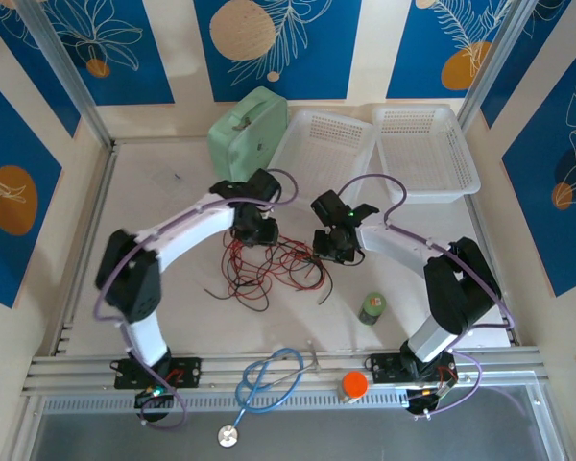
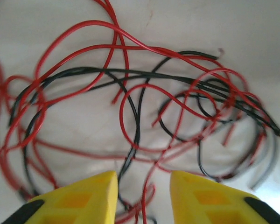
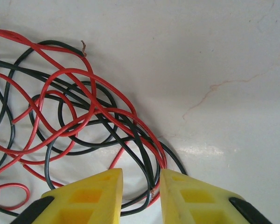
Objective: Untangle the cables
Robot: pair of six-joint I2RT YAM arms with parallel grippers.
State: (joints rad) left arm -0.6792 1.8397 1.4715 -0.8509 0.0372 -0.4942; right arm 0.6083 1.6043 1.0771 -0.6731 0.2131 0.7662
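The red and black cables [image 1: 269, 264] lie tangled in one loose heap on the table's middle. My left gripper [image 1: 252, 230] hangs over the heap's upper left, and my right gripper [image 1: 334, 245] is at its right edge. In the left wrist view the yellow fingers [image 2: 84, 198] stand wide apart, so the left gripper [image 2: 143, 198] is open with red [image 2: 122, 112] and black [image 2: 98, 70] strands running loose between them. The right gripper [image 3: 141, 198] is open too, its gap narrower. A black strand [image 3: 146, 161] with a bare copper end and a red strand [image 3: 74, 71] pass through the gap, unpinched.
A green case [image 1: 248, 134] and two white baskets [image 1: 322, 154] [image 1: 424, 154] stand along the back. A small green bottle [image 1: 372, 307] sits right of the heap. On the front rail are an orange cap [image 1: 354, 384] and a blue stethoscope [image 1: 269, 379].
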